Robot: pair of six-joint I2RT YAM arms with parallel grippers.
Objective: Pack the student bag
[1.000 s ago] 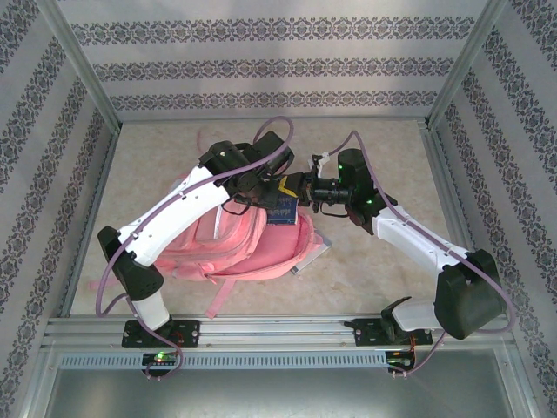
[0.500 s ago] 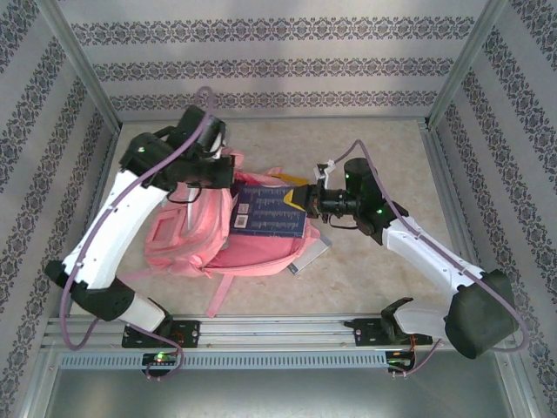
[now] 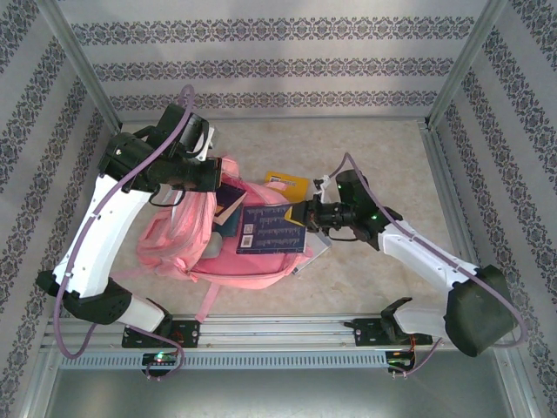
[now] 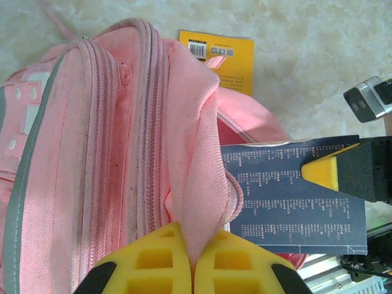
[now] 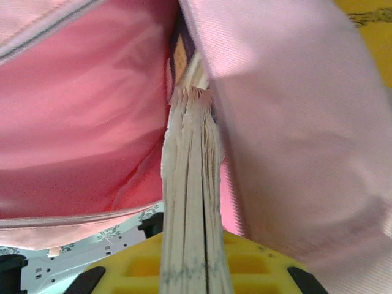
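The left gripper [image 4: 193, 260] is clenched on a fold at the mouth of the student bag [image 4: 92, 153], which lies directly below it — its arm arches high from the left. The right gripper [image 3: 302, 215], arm stretched low, grasps a dark blue book [image 3: 271, 228], whose far end sits under that lifted fold. Just beyond lies a yellow book [image 4: 220, 55] — barcode visible, print unreadable.

The large pink fabric backpack [image 3: 187, 248] is showing grey-white panels and brighter pink lining; the navy rectangular paper book [image 3: 274, 228] is bearing pale print; at its twelve o'clock, a flat yellow booklet [image 3: 287, 185] is showing.
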